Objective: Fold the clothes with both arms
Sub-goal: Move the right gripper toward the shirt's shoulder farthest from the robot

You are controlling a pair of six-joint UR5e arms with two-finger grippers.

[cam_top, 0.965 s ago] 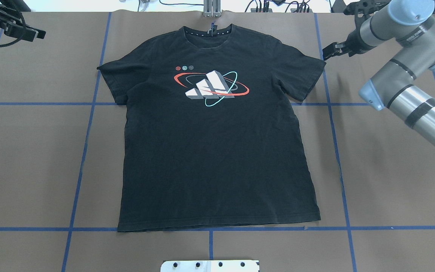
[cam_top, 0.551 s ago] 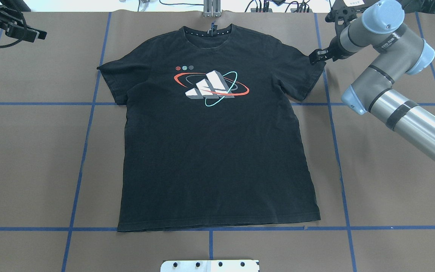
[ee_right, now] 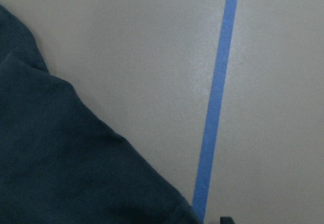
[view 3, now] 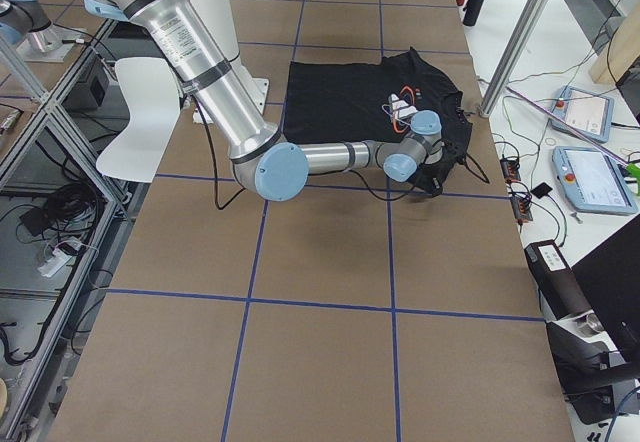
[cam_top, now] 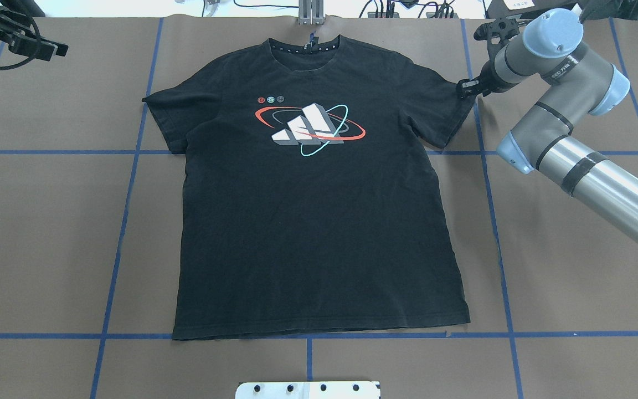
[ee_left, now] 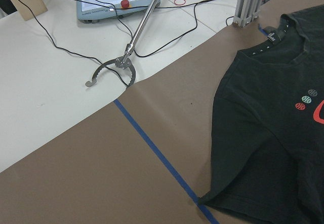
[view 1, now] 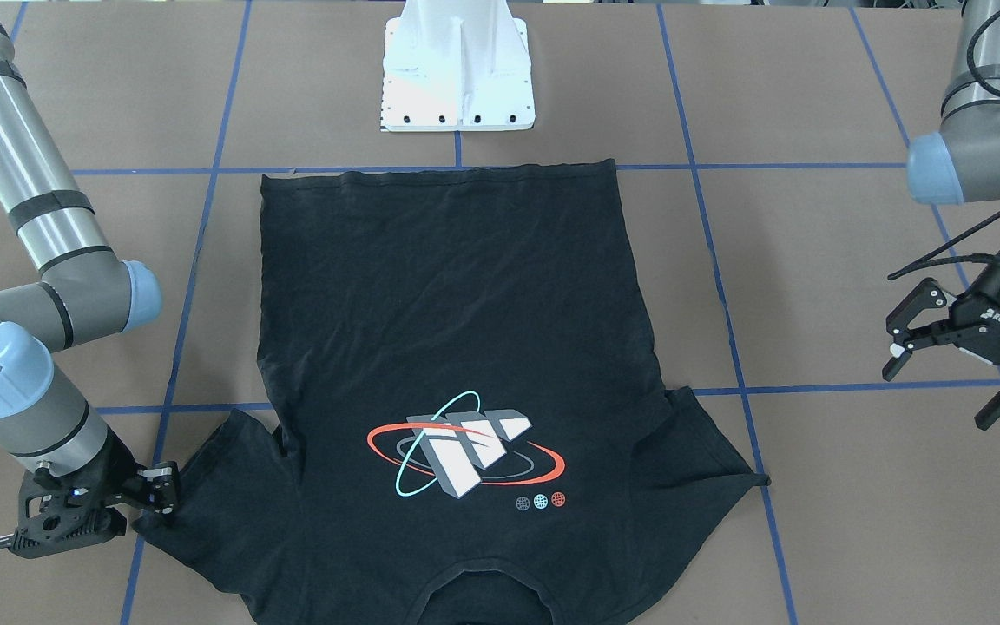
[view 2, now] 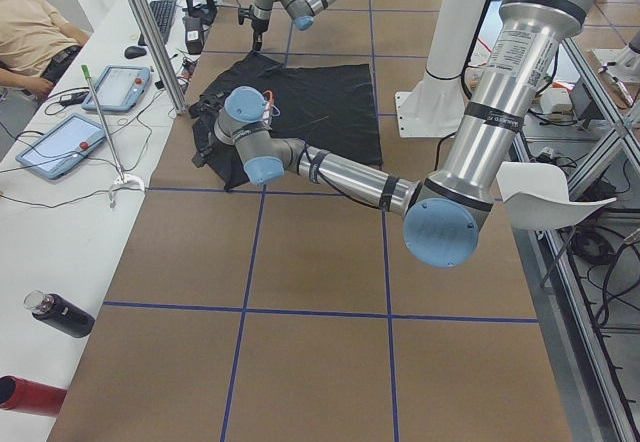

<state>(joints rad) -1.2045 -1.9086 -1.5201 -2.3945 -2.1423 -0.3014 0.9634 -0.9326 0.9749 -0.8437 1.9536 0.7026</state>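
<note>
Two grippers, one garment, no fold made yet. Flat and print-up lies the black short-sleeved T-shirt (cam_top: 319,221) with its grey-white block print, on the brown paper-covered table (cam_top: 574,277), collar away from the robot. The right gripper (view 1: 157,490) sits low at the near sleeve tip (cam_top: 457,102), touching its edge; whether the jaws have closed on cloth cannot be told. The left gripper (view 1: 938,398) hovers well apart from the far sleeve (cam_top: 166,119), jaws spread wide. Judged step: first sleeve grasp. Next move calls for the left gripper to reach its sleeve before any lift.

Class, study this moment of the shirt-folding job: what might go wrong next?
The right pincer sits at the sleeve edge of the T-shirt, so it may catch only a sliver of cloth and slip. The left pincer hangs open, well off the other sleeve; a one-sided lift could skew the flat shirt.
</note>
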